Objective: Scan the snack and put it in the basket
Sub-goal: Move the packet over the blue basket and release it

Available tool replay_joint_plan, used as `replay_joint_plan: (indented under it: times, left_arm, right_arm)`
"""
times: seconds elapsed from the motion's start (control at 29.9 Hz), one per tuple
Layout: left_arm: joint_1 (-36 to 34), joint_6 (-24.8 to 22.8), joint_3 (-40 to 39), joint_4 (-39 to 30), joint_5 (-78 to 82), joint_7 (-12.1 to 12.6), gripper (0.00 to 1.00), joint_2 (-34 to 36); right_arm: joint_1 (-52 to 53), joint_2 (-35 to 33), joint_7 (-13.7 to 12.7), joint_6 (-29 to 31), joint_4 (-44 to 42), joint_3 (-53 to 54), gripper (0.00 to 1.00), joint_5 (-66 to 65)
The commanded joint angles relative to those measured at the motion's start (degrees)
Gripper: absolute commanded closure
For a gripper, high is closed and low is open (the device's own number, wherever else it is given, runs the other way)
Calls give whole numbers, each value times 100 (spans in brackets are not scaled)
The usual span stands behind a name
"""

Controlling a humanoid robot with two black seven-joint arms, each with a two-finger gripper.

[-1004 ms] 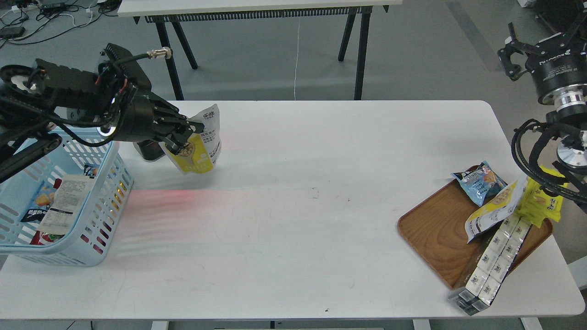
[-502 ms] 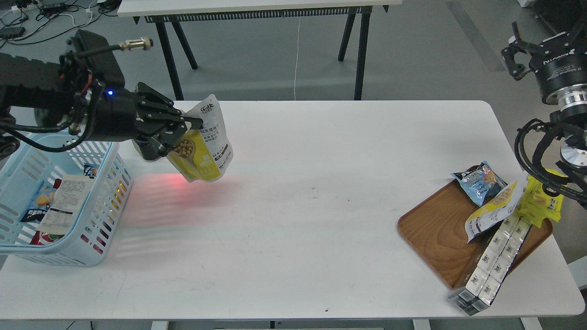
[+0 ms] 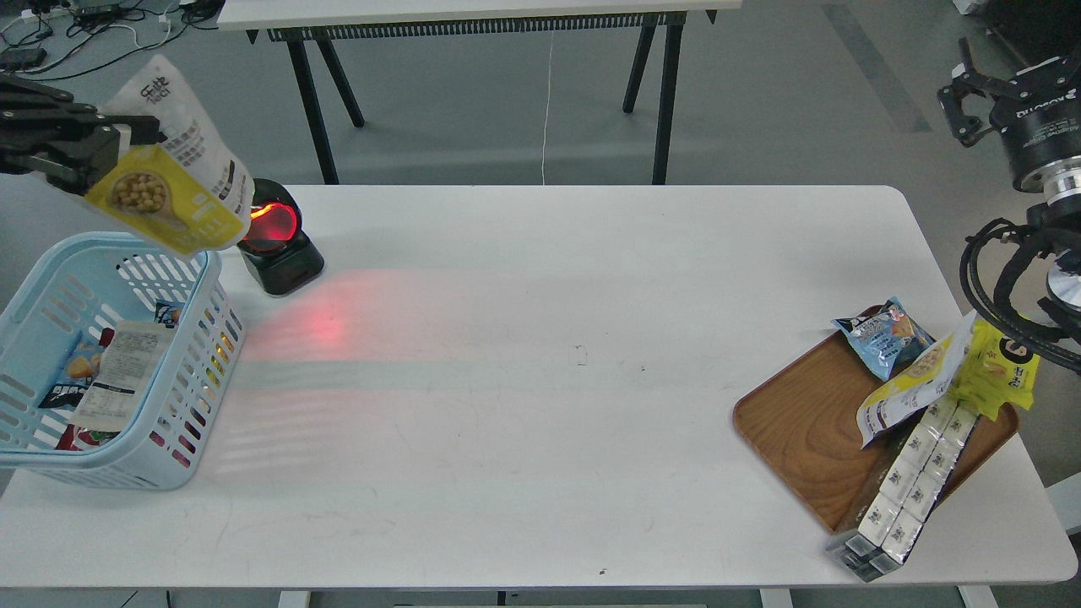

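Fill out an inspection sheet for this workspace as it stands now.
Surface: white table, scuffed, a red glow on it beside the scanner.
Job's things: snack pouch held in the air above the far rim of the blue basket; basket already holds packets and a receipt.
Clutter: wooden tray at right with a blue packet, a yellow-white pouch, a bright yellow packet and a row of white boxes overhanging the tray's near edge.
Grippers: left gripper shut on the pouch; right gripper raised off the table, holding nothing.
Cables: black loops on the right arm; wires on the floor, far left.
Surroundings: second table behind, grey floor.
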Motion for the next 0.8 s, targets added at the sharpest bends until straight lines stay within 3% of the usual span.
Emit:
replay_joint_plan:
  times: [0.0, 0.33, 0.77]
  left_arm:
    - [5, 0, 274, 363, -3, 0, 99, 100]
    - [14, 0, 1135, 864, -293, 0, 99, 91]
    - [23, 0, 1171, 882, -486, 0, 93, 39]
  right_arm:
    - [0, -2, 1, 0, 0, -1, 1, 3]
    - [-18, -10, 1, 0, -17, -1, 1, 3]
    - [-53, -10, 1, 0, -8, -1, 1, 3]
